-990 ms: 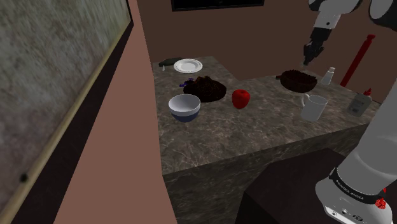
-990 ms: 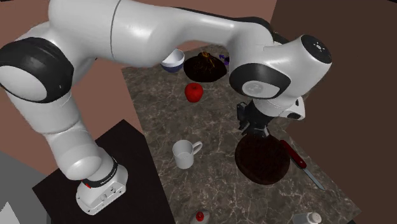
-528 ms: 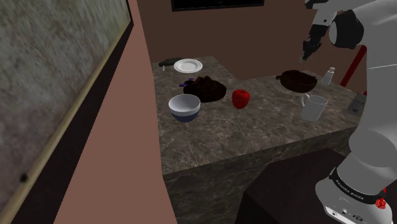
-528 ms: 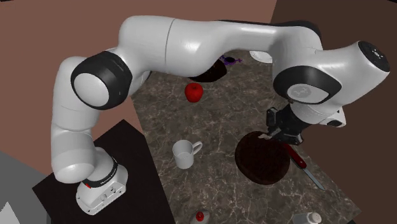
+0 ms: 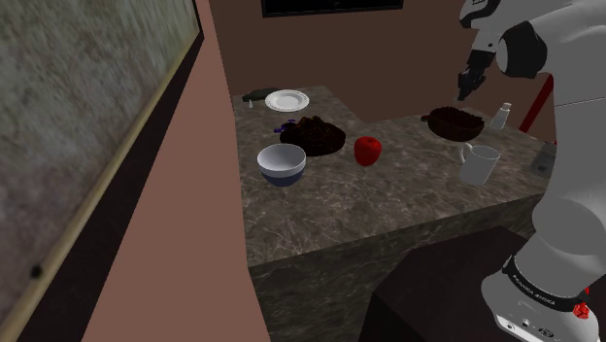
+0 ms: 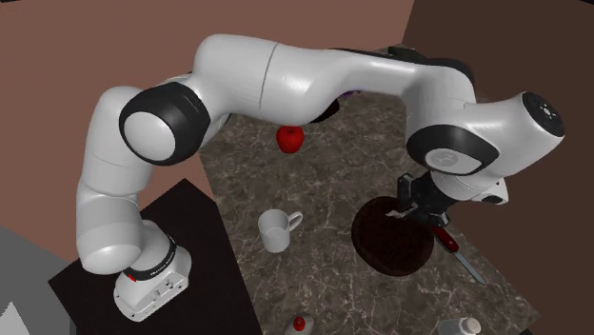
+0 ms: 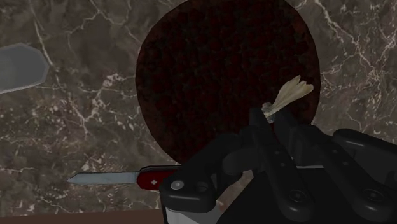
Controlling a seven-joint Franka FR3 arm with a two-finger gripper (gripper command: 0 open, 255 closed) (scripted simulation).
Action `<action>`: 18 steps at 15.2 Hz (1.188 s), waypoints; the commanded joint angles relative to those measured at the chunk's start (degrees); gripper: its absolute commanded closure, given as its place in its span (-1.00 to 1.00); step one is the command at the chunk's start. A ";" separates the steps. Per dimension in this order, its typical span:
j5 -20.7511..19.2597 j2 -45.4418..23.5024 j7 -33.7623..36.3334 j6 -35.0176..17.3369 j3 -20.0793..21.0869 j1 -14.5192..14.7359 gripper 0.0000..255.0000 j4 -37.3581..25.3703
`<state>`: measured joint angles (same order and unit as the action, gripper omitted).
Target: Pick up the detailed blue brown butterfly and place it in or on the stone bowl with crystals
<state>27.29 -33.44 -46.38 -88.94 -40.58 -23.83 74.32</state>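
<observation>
The butterfly (image 7: 289,95) sits pinched in the closed gripper (image 7: 272,121), which over the last 1 s has only turned and drifted above the dark dish (image 7: 210,76), which is the stone bowl (image 5: 328,146), with the carry nearly done.

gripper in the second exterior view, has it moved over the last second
Yes. The gripper moved toward that view's right, across the dark bowl from left rim to right rim, near the red-handled knife.

No legible text, tiny lettering on arm's base ring (image 5: 540,294) unreadable
</observation>
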 commanded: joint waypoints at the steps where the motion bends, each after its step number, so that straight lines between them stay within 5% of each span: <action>1: 0.18 -0.23 -0.27 -1.40 0.10 0.27 1.00 1.27; 14: 0.64 -0.81 -1.08 -4.71 0.34 0.83 1.00 4.34; 15: 0.64 -0.81 -1.09 -4.70 0.34 0.82 -1.00 4.33; 18: 0.64 -0.81 -1.09 -4.70 0.34 0.82 -1.00 4.32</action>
<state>27.93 -34.24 -47.47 -93.64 -40.24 -23.01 78.64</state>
